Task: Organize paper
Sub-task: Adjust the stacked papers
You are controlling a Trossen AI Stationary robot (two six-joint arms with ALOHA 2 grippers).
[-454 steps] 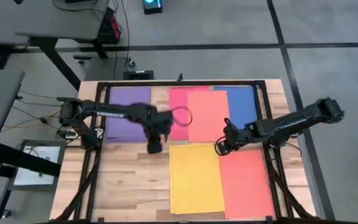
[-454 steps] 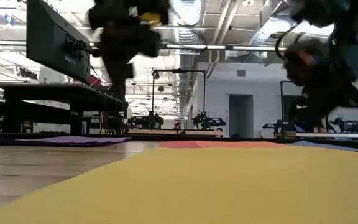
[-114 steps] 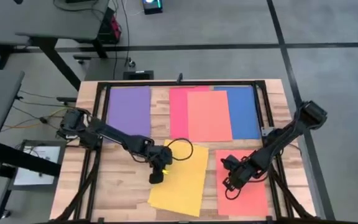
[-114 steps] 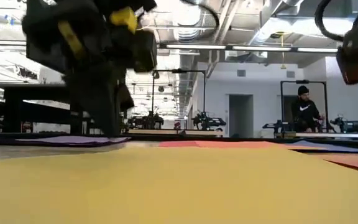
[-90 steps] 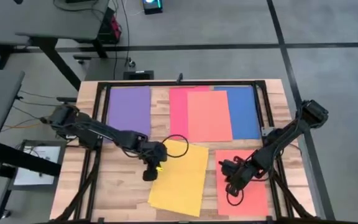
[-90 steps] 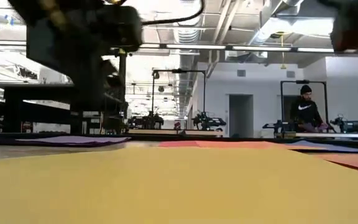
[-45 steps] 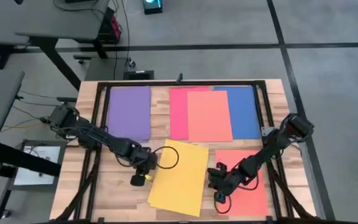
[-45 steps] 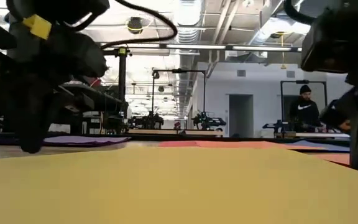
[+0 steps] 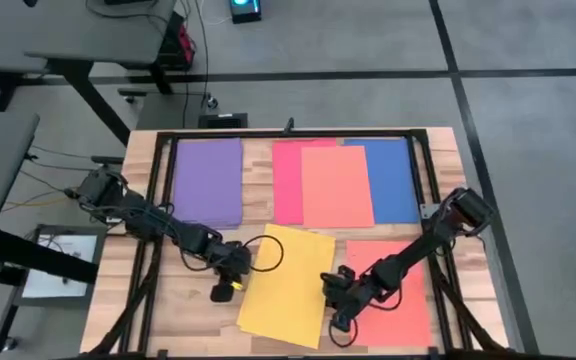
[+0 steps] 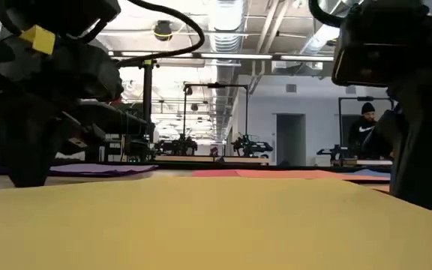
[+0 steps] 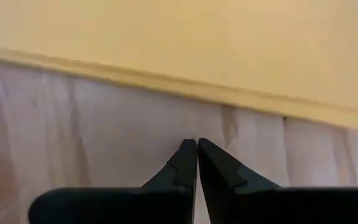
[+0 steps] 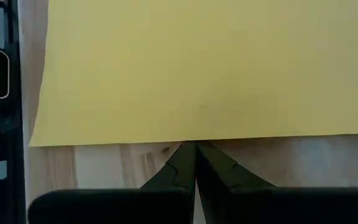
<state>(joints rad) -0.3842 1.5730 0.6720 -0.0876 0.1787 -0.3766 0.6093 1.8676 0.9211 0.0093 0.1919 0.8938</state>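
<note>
We see the yellow stack [image 9: 286,285] of paper lying skewed on the near half of the wooden desk [image 9: 188,315], with a red-orange sheet [image 9: 400,293] just beside it on the right. Along the far half lie a purple sheet [image 9: 207,181], a red sheet [image 9: 288,181], an orange sheet [image 9: 336,186] overlapping it, and a blue sheet [image 9: 392,179].

Our left gripper [image 9: 222,292] sits low on the bare wood just beside the yellow stack's left edge, its fingers [image 11: 180,165] pressed together and holding nothing. Our right gripper [image 9: 336,318] sits at the stack's right edge, its fingers [image 12: 182,160] likewise closed and empty, their tips right at the paper's border.
</note>
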